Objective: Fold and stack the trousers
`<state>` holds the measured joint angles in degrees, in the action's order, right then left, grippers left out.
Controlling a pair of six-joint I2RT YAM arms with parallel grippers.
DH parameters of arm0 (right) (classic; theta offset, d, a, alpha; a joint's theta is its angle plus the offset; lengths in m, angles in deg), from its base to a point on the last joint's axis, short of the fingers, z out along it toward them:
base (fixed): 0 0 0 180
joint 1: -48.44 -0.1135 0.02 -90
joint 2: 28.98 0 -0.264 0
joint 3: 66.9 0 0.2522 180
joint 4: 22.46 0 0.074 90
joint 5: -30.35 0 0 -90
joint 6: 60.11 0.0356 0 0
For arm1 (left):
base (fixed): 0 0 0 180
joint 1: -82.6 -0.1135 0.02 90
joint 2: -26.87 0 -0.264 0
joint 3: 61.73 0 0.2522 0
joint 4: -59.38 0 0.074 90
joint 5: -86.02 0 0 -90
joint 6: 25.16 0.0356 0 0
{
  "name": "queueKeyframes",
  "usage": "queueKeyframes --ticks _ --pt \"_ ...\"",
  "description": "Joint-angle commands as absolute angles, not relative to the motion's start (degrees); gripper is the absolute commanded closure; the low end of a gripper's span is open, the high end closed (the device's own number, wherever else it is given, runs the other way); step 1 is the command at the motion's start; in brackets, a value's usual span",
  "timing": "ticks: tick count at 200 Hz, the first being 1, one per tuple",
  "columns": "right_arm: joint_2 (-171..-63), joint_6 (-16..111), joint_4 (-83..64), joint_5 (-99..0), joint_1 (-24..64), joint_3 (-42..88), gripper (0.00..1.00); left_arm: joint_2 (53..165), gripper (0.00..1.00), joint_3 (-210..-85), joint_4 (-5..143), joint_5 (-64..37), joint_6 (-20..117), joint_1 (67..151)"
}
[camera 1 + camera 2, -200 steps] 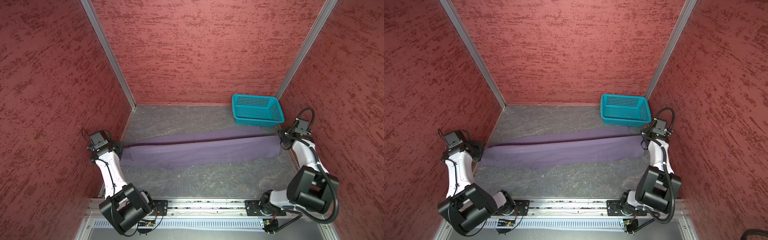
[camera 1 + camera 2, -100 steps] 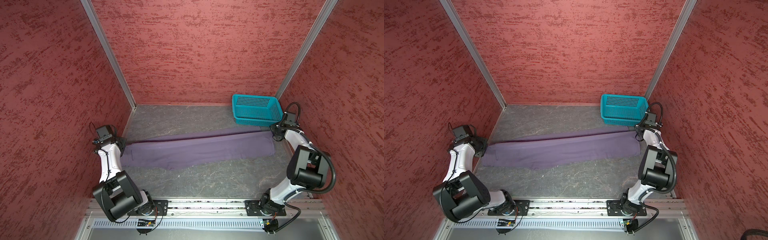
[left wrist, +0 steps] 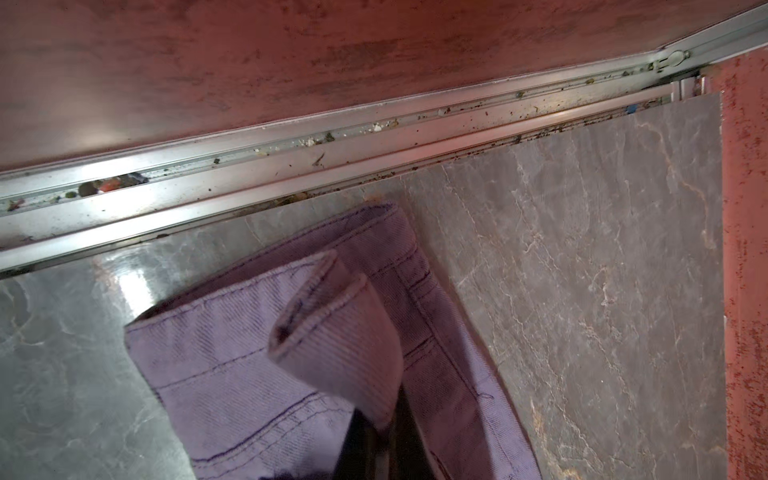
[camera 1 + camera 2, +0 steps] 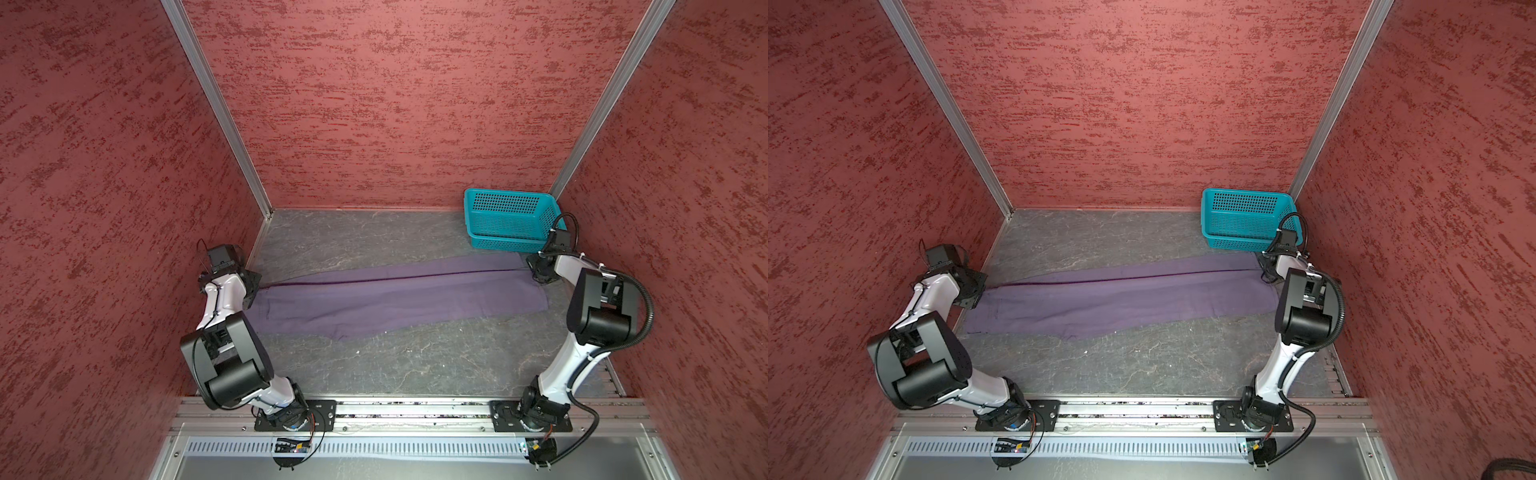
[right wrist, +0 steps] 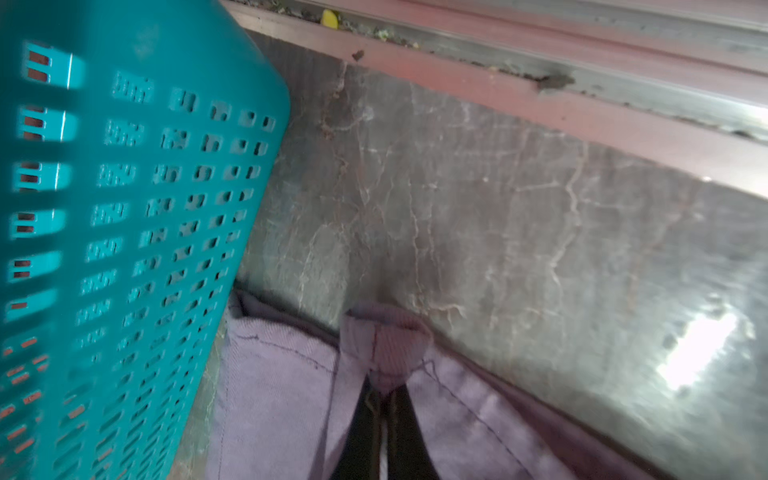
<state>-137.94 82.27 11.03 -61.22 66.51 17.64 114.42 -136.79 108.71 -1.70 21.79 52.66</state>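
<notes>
Two tight grips: our left gripper (image 3: 374, 440) pinches the trousers (image 4: 395, 297) by the waistband (image 3: 332, 316), our right gripper (image 5: 384, 428) by the hem (image 5: 386, 345), at opposite bench (image 4: 374, 365) edges.

my tabletop (image 4: 374, 365) — grey, veined, glossy | teal perforated basket (image 4: 509, 212) upright on it in the far right corner | walls (image 4: 374, 104) I see mottled red on three sides | aluminium rail (image 3: 291, 166) — crumbs in its groove

light: bright, even | glare: sheen on floor (image 5: 698, 353) | blur: basket (image 5: 124, 208) soft — right wrist view
</notes>
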Motion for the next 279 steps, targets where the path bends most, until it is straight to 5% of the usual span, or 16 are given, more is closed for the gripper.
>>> queueKeyframes --ticks 1,19,36,62,78,105,143,183,222,248,279 --pt "-139.7 85.2 6.9 -62.5 67.1 21.4 0.92 118.3 0.94 -142.3 106.5 2.0 23.1 52.8" --pt "-142.2 87.4 7.8 -59.0 67.0 24.6 0.89 123.3 0.92 -148.1 109.6 0.6 23.9 53.3" --pt "-144.1 90.1 7.6 -55.9 67.1 27.1 0.75 128.1 0.84 -153.9 112.6 0.1 24.6 54.1" --pt "-145.1 93.4 6.3 -52.7 67.1 28.2 0.55 131.7 0.33 -160.1 114.6 0.0 24.4 56.1" --pt "-144.9 93.9 6.4 -51.6 67.1 28.3 0.52 132.5 0.25 -162.8 115.5 0.6 24.4 57.1" --pt "-143.6 92.2 7.1 -50.3 67.0 27.4 0.54 131.8 0.22 -165.9 116.8 0.5 24.6 57.9" --pt "-138.0 86.9 5.5 -47.5 66.8 21.0 0.70 126.5 0.29 -162.9 116.8 -1.1 25.3 59.4" --pt "-128.8 75.2 11.6 -52.5 64.0 14.1 0.54 117.4 0.34 -154.3 113.3 -3.6 26.9 65.9" --pt "-120.5 64.9 19.8 -61.0 60.5 8.0 0.48 110.1 0.39 -149.3 109.5 -3.8 29.2 78.5" --pt "-117.2 59.7 22.2 -59.4 60.5 3.3 0.62 109.7 0.41 -148.0 107.3 -1.7 30.4 90.4" --pt "-115.6 58.0 26.0 -57.9 60.5 0.1 0.62 115.0 0.37 -150.2 105.0 -1.1 30.9 104.6"
